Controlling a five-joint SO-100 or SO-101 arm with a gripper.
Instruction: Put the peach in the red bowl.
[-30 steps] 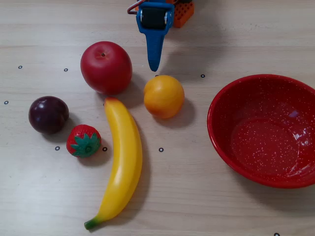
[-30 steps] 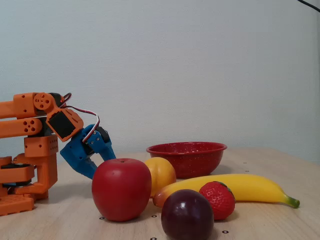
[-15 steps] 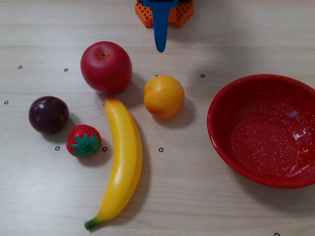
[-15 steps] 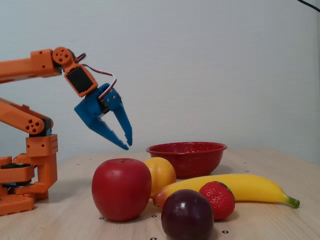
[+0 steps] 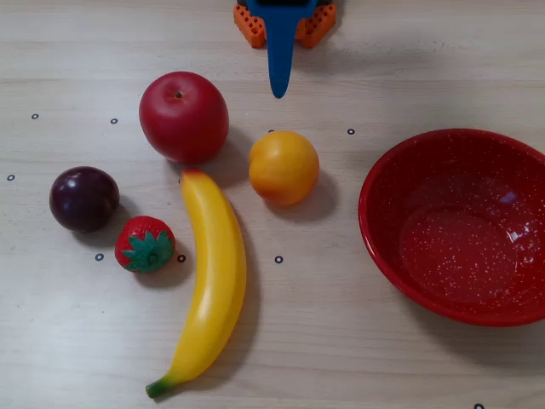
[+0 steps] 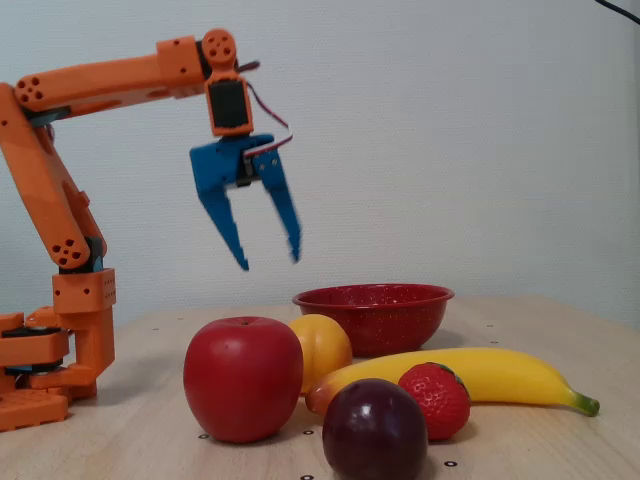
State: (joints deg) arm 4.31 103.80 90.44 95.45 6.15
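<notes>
Fixed view: the claw (image 6: pixel 268 260), raised from near the tabletop (image 5: pixel 341 341) within the last second, is held wide and empty above the peach (image 5: pixel 283 167). The peach is untouched, at 9 o'clock of the red bowl (image 5: pixel 400 179). An apple (image 5: pixel 183 117) and banana (image 5: pixel 210 281) crowd its 9 o'clock side.

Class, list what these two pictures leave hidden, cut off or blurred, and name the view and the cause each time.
- Red bowl: overhead view, right rim cut by the frame edge.
- Peach: fixed view, left part behind the apple.
- Claw: fixed view, one finger motion-blurred; overhead view, mostly cut off at the top edge.
</notes>
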